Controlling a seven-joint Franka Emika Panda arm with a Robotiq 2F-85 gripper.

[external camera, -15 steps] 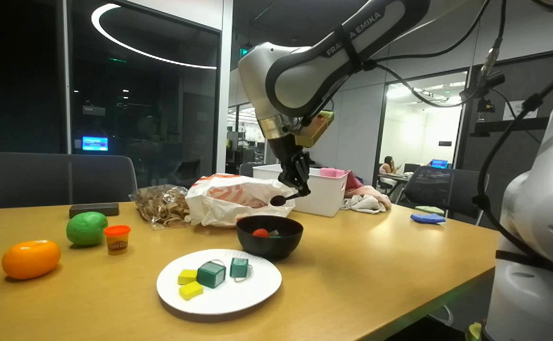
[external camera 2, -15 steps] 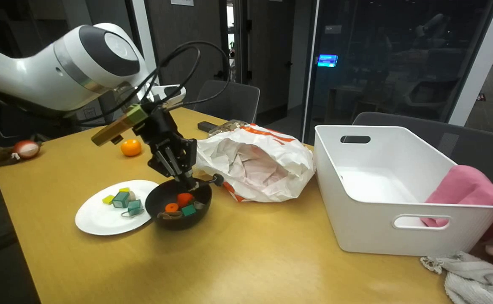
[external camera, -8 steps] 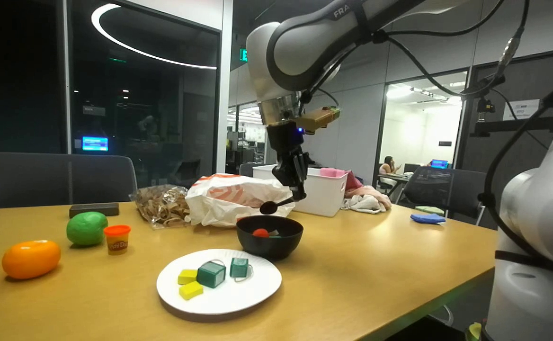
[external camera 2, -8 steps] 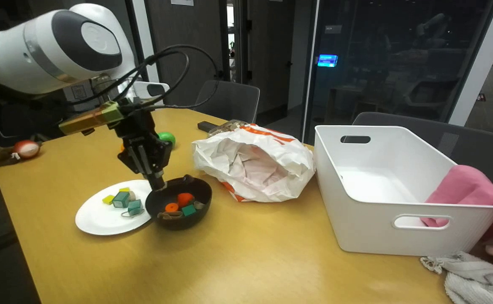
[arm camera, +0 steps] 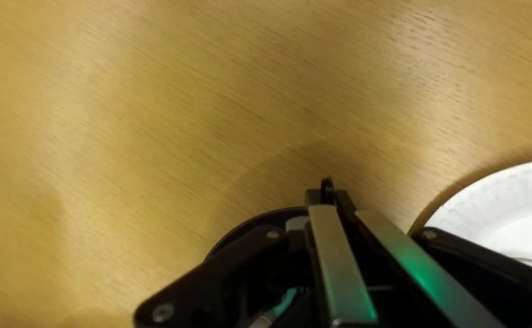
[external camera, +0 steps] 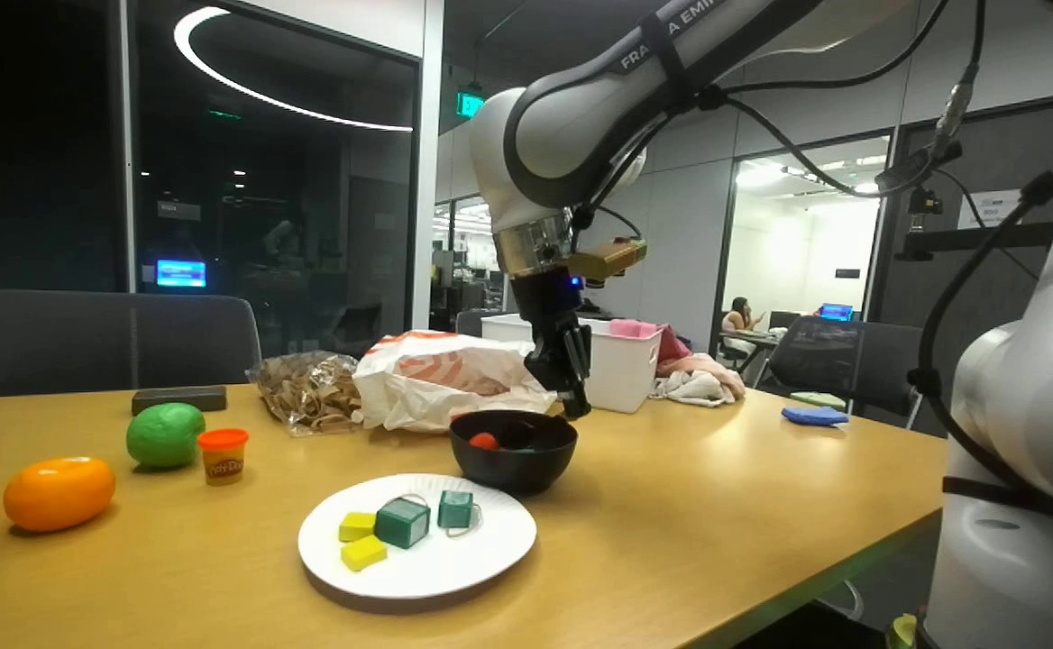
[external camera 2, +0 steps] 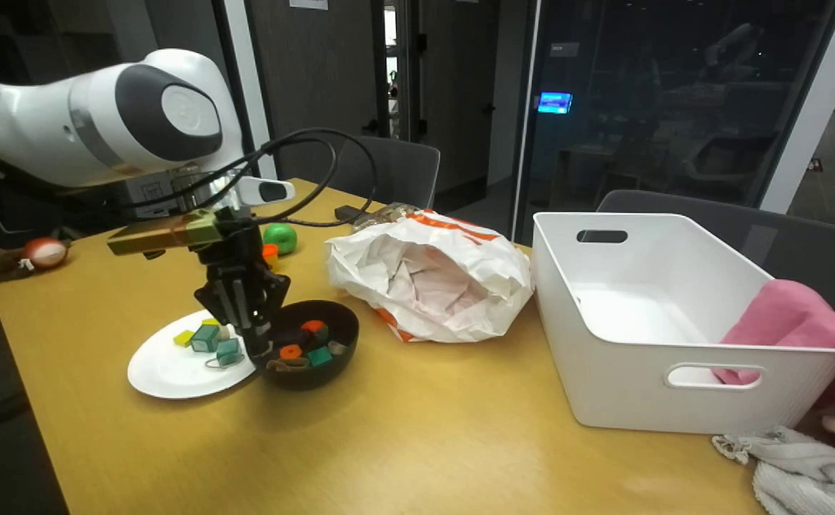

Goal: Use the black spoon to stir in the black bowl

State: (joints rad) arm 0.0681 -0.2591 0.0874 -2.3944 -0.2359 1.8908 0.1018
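My jaws pinch the black spoon (external camera: 517,436), its round end down in the black bowl (external camera: 512,470). In both exterior views, the plate (external camera: 423,573) is left of it.

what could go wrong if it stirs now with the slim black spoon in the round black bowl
Seemingly gripped near its handle's end, the slim black spoon may twist in the black two-fingered gripper against resistance.
The small red-orange piece and teal block lie in the round glossy black bowl, and stirring might flick one out.
The gripper is right by the bowl's rim, so a wide sweep could bump the bowl.
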